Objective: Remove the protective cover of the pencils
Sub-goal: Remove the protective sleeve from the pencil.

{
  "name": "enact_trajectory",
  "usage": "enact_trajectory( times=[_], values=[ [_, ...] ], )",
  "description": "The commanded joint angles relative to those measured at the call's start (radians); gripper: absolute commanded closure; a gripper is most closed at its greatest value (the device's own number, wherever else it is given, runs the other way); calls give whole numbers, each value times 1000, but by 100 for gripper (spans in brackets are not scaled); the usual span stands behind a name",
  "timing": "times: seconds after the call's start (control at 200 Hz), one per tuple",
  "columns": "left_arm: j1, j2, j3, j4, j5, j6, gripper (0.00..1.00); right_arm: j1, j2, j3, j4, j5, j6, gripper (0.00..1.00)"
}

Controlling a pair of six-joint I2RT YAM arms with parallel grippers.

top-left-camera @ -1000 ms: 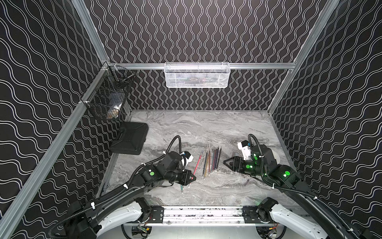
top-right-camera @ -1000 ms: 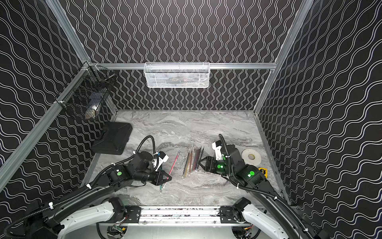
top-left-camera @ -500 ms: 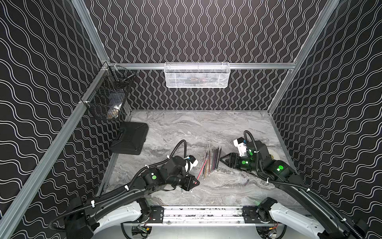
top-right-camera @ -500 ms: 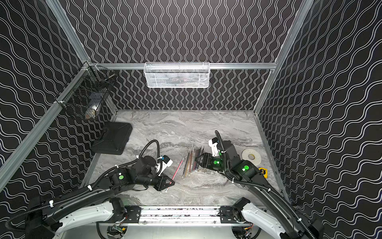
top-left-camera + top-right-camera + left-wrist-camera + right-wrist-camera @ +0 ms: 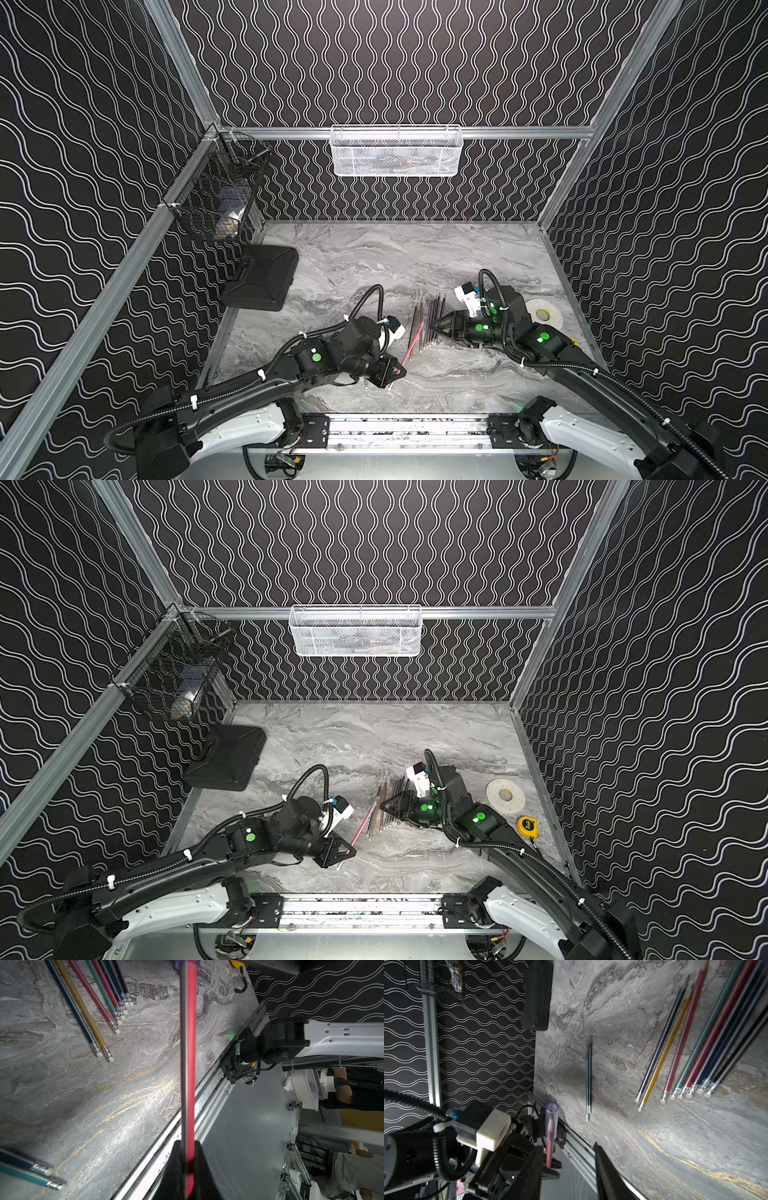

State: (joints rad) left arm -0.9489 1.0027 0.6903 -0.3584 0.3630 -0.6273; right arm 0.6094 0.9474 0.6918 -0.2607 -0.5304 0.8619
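Left end effector clamped on a red pencil, pointing its clear purple cap toward 1 o'clock, at the right end effector, whose jaws stand partly apart and empty. Pinch only the cap, then pull straight along the shaft. Other pencils lie in a row on the bench nearby.

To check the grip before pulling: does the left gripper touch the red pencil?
Touching. In the left wrist view, the left gripper pinches the red pencil between its fingers.
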Motion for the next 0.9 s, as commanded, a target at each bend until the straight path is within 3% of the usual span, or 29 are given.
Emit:
enact_trajectory(
  times=[0.0, 0.56, 0.655, 0.741, 0.896],
  values=[
    [-12, 12, 2, 54, -13, -4, 100, 1, 11, -7, 107, -31, 44, 60],
    [-46, 57, 19, 53, -33, -3, 100, 3, 81, -61, 235, -64, 143, 74],
    [-50, 59, 16, 55, -42, -4, 100, 2, 88, -56, 231, -60, 152, 98],
    [-53, 53, 2, 50, -58, -18, 100, 1, 84, -35, 164, -18, 139, 100],
    [-57, 34, -71, 61, -74, -67, 100, -41, 61, 55, -75, 192, 49, 100]
  ],
)
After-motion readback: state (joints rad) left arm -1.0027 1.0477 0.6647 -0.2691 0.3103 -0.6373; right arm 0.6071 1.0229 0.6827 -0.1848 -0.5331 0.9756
